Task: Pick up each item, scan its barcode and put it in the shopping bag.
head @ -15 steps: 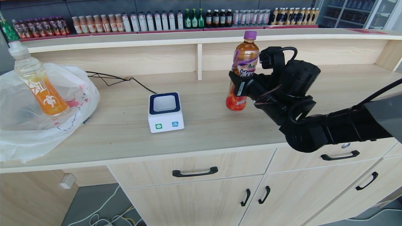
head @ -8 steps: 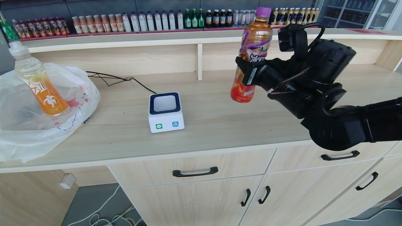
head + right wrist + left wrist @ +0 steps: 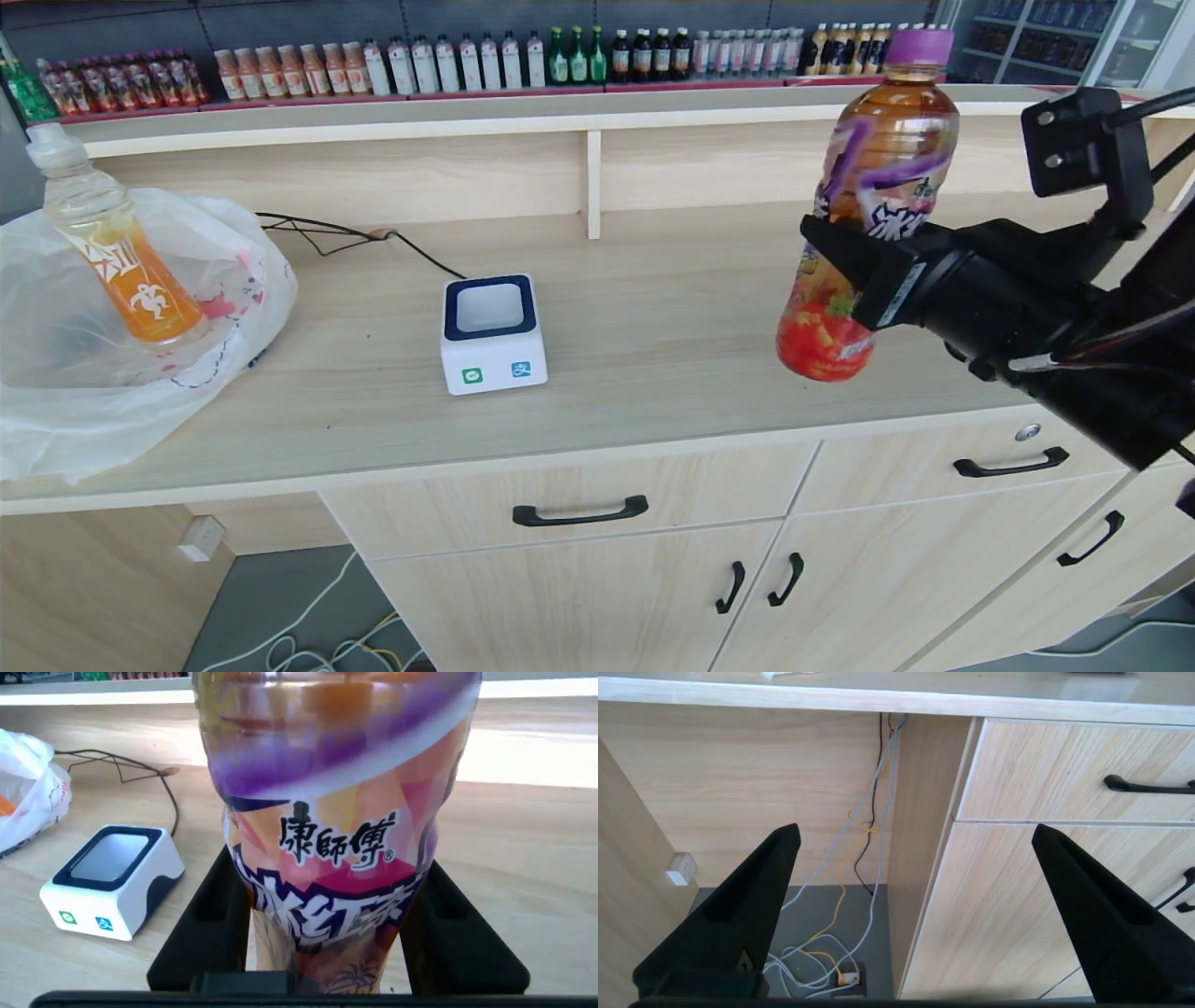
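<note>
Pinching bottle [image 3: 882,140] upright, clear of counter [image 3: 653,308]: right hand [image 3: 840,271] | left hand [image 3: 913,835] spread (low, facing drawers [image 3: 1083,765])

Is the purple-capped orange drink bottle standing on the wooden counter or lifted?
Lifted: the right gripper holds the purple-capped orange drink bottle nearly upright, its base above the wooden counter, not touching it.

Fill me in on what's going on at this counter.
The robot's right hand grips a purple-capped drink bottle upright, clear of the counter, to the right of the white scanner. A second bottle, with orange drink, leans in the plastic shopping bag at the counter's left end. The left hand is open and empty, low in front of the cabinet.
</note>
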